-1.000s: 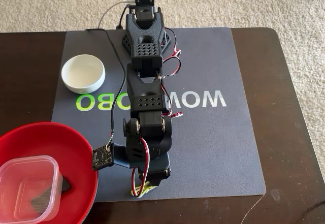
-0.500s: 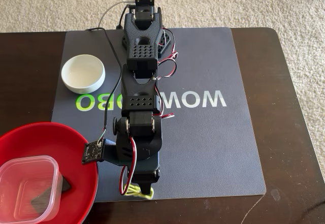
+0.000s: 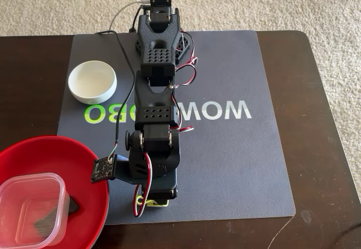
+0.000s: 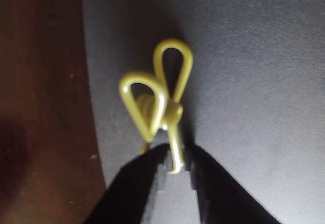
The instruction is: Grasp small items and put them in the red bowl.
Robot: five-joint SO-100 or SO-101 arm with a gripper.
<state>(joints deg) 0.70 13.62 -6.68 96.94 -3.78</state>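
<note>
In the wrist view my gripper [image 4: 175,158] is shut on the yellow-green wire clip [image 4: 157,97], whose two loops stick out beyond the black fingertips [image 4: 152,165] above the grey mat. In the fixed view the gripper [image 3: 154,202] hangs near the mat's front edge, with only a bit of the clip [image 3: 152,203] showing beneath it. The red bowl [image 3: 67,147] sits at the front left, just left of the gripper. Inside it lie the clear square tub [image 3: 28,195] and a small black block [image 3: 73,205]. The small white bowl [image 3: 92,81] stands on the mat's far left.
The arm [image 3: 155,108] stretches down the middle of the grey mat [image 3: 237,158], with its base at the far edge. The mat lies on a dark wooden table [image 3: 321,147]. A small circuit board [image 3: 102,169] is fixed to the arm by a bracket, near the red bowl's rim. Beige carpet surrounds the table.
The arm's lower end swung slightly left toward the red bowl. The clip, which hung out below the gripper, now sits tucked up closer under it.
</note>
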